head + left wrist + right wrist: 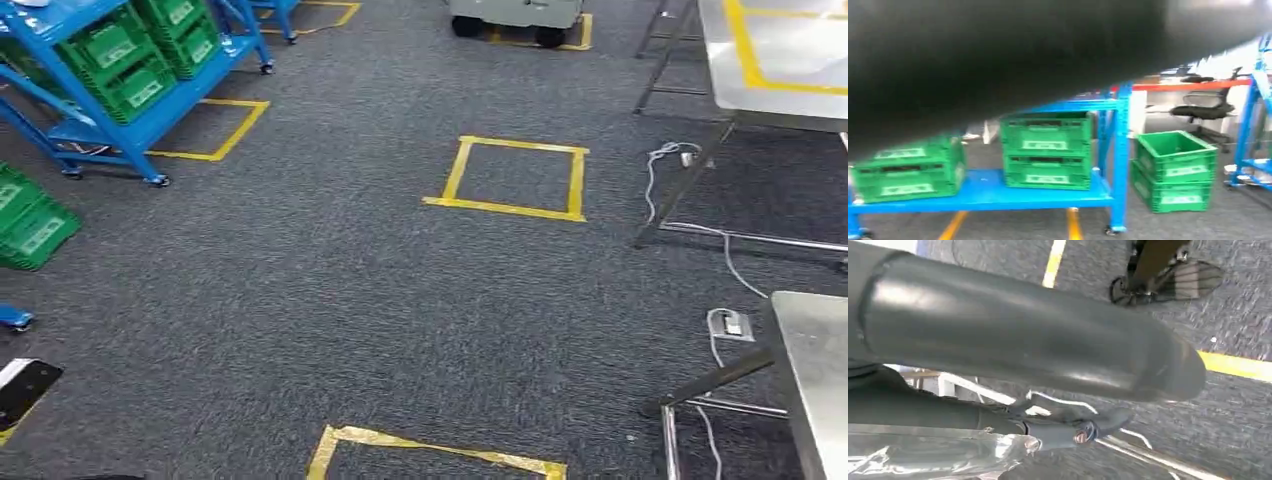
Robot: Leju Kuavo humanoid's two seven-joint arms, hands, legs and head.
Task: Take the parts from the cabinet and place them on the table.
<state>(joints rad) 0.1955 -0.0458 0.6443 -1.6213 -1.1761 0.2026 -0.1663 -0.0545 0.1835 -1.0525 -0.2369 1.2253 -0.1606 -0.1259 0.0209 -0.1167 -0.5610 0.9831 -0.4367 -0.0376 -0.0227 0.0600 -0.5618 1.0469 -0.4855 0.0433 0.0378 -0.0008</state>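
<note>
- Green crates on the blue wheeled rack sat at ten o'clock in the head view. The parts presumably lay inside them, but none could be made out.
- Crinkled shiny wrap lay just beside the dark fingers of the right hand. It may have been a bagged part. I could not tell whether the hand grasped it or merely hung near it.
- Blur covered the left hand, so I could not tell whether it was released or clenched.
- If the wrap was a carried part, the slick film could probably slip from a loose hold while walking.
- White cable trailed across the carpet at two o'clock, and a floor socket sat at four o'clock. Both lay near the steel tables' legs, where a foot could snag on the approach.
- Corners were a risk: the near steel table jutted in at four o'clock and could catch the right arm on a turn. The far steel table stood at one o'clock.
- Loose green crates at nine o'clock narrowed the left side.
- Open carpet ran through the middle, past the yellow taped square at twelve o'clock and the nearer taped square at six. That looked the safest lane.
</note>
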